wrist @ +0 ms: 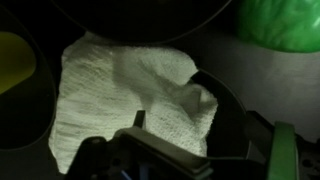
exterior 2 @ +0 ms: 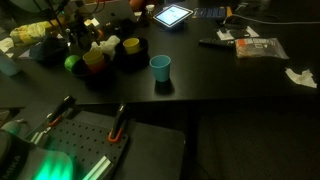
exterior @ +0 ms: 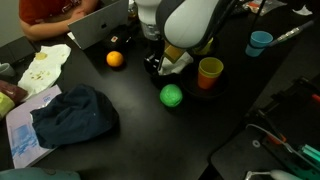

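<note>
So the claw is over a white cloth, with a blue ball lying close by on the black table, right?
Not quite. The ball near the claw is green, not blue; the wrist view shows it plainly. The rest holds: the claw is over a white cloth on the black table.

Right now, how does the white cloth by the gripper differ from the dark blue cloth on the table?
The white cloth is pale, the dark blue cloth nearly as dark as the black table. The white cloth lies right at the gripper, near the green ball; the dark blue cloth lies well apart from it. The dark blue cloth looks larger than the white cloth. Both are rumpled fabric on that table.
</note>
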Robot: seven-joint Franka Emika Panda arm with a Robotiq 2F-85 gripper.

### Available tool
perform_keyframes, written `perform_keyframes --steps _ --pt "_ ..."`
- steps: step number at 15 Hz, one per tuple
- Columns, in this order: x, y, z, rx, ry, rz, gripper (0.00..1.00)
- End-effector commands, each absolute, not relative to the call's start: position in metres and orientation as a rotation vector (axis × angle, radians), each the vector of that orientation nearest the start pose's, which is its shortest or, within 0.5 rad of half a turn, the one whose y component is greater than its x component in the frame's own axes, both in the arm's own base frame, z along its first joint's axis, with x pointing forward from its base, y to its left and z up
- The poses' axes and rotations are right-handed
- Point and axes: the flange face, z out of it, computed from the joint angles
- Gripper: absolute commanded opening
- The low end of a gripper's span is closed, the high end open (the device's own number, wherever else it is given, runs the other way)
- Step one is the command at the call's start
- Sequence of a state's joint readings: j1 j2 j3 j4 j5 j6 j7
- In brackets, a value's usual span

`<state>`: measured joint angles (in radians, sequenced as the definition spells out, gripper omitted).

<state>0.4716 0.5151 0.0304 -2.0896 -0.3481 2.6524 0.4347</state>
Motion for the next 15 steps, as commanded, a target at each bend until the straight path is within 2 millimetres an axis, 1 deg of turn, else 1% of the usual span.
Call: perform_keyframes --steps 1,4,6,8,11,15 --pt "0.523 0.292 0.167 -3.231 -0.683 -0.364 1.0" --pt "0.531 0.285 0.166 -3.257 -0.702 -0.452 1.0" --pt "0.534 0.282 0.169 -3.259 -0.659 -0.435 1.0" --pt "0.535 0.284 0.176 -3.239 -0.617 -0.386 1.0" --pt "0.54 0.285 0.184 -3.225 -0.552 -0.365 1.0" --pt "0.557 0.278 0.194 -3.225 -0.477 -0.408 1.0"
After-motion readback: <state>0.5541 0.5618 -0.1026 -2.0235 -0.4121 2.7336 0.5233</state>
